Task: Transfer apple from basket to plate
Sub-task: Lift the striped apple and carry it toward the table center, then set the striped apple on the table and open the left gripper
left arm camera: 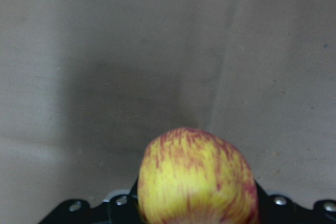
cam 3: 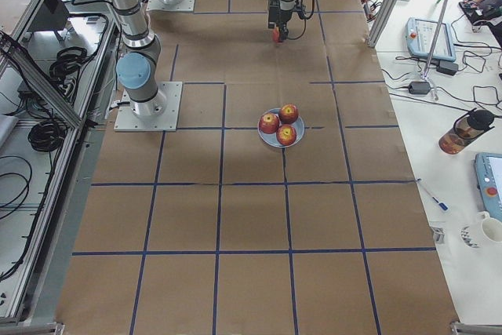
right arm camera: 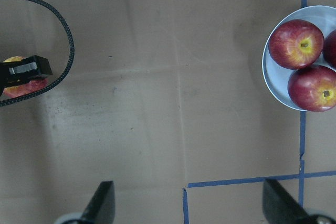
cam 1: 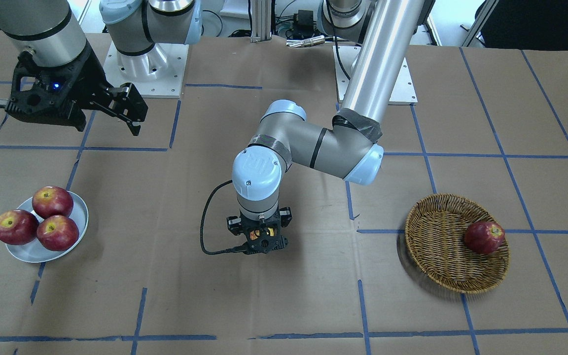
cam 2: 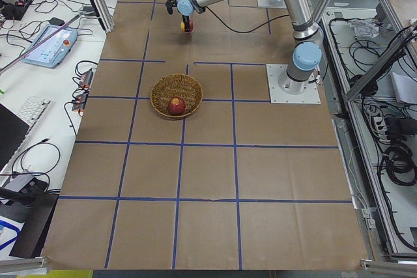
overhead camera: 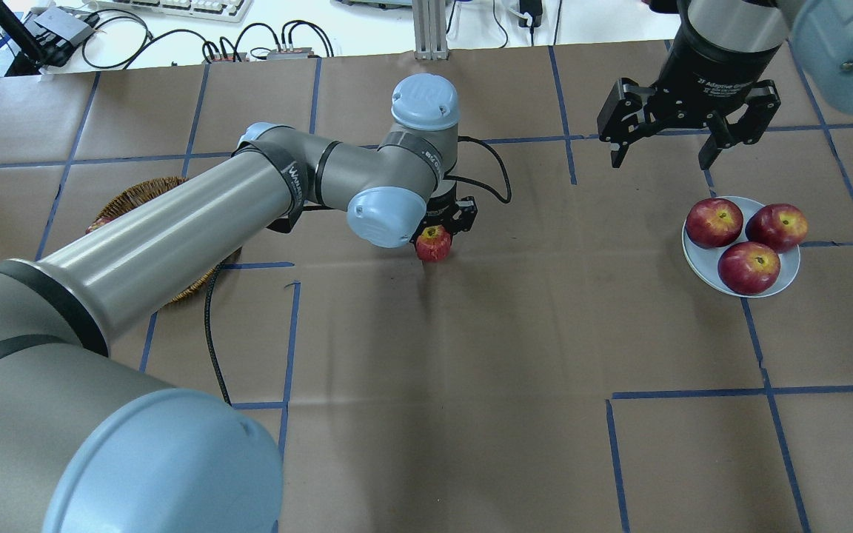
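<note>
My left gripper (overhead camera: 435, 235) is shut on the apple (overhead camera: 434, 246), pale yellow with red streaks, which fills the bottom of the left wrist view (left arm camera: 197, 182). It hangs over the middle of the table, between the wicker basket (cam 1: 437, 246) and the plate (cam 1: 81, 212). The basket holds one dark red apple (cam 1: 483, 237). The pale plate (overhead camera: 785, 277) holds three dark red apples. My right gripper (overhead camera: 663, 159) is open and empty, hovering just behind the plate; the plate's edge also shows in the right wrist view (right arm camera: 270, 82).
The table is covered in brown paper with blue tape lines. My left arm's long link (overhead camera: 175, 229) crosses over the basket in the overhead view and hides most of it. A black cable (cam 1: 207, 227) loops from the left wrist.
</note>
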`<state>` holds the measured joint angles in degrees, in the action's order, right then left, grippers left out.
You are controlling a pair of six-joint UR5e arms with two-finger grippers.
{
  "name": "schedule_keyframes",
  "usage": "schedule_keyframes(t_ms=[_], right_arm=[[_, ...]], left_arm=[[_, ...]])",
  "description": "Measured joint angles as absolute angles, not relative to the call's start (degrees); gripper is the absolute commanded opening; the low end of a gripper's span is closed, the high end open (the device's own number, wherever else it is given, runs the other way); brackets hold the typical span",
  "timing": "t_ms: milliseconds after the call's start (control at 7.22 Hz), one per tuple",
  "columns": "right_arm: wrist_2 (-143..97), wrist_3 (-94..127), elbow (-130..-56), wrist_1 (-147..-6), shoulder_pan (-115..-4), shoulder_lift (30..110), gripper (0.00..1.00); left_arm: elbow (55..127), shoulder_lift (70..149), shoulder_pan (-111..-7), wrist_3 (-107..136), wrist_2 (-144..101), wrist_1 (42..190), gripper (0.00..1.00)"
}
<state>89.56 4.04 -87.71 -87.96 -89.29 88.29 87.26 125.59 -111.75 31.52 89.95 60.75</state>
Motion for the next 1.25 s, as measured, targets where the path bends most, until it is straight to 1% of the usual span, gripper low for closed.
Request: schedule_keyframes(t_ms=[554, 692, 831, 969, 1246], right_arm=[[89.5, 4.0, -88.0, -87.7, -89.3, 88.2, 1.0], [89.4, 3.8, -88.0, -87.3, -89.3, 88.2, 1.0], [89.4, 3.7, -88.0, -87.1, -89.2, 88.2, 1.0], [89.4, 3.5, -87.9, -86.6, -89.2, 88.2, 1.0], [89.6, 3.5, -87.6, -85.7, -89.1, 88.3, 1.0]], left_arm=[[87.5, 126.1, -112.2, 31.7, 89.7, 60.6, 0.58], [87.5, 126.2, -112.2, 31.6, 89.5, 60.6, 0.71], [87.6, 126.2, -112.3, 31.6, 89.1, 60.6, 0.92], [87.7, 126.2, -112.3, 31.6, 88.9, 60.6, 0.99], [87.5, 125.5, -112.2, 31.5, 88.7, 60.7, 0.99]])
